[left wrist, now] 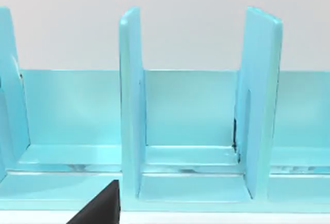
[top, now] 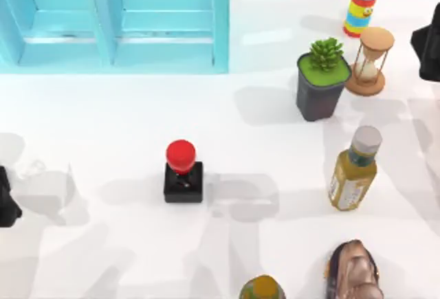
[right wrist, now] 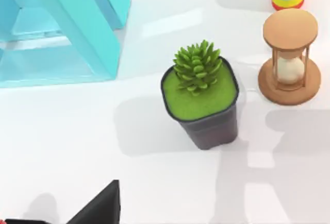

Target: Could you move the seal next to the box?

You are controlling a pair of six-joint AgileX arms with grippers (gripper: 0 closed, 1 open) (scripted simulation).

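The seal [top: 183, 172], a glossy black square block with a round red knob, stands upright on the white table left of centre. The box [top: 113, 20], a light blue open case with upright dividers, sits at the back left, well apart from the seal. The left wrist view faces the box [left wrist: 191, 110] head-on, and the right wrist view catches its corner [right wrist: 67, 28]. My left gripper [top: 5, 206] is parked at the left edge, far left of the seal. Parked at the right edge is my right gripper [top: 427, 45]. Neither holds anything that I can see.
A potted succulent [top: 321, 82], a wooden hourglass [top: 371, 62] and a striped toy tower [top: 361, 7] stand at the back right. A yellow-green bottle [top: 354, 168] lies at the right. A brown glossy object [top: 354, 271] and a round yellow-green thing [top: 262, 289] sit at the front edge.
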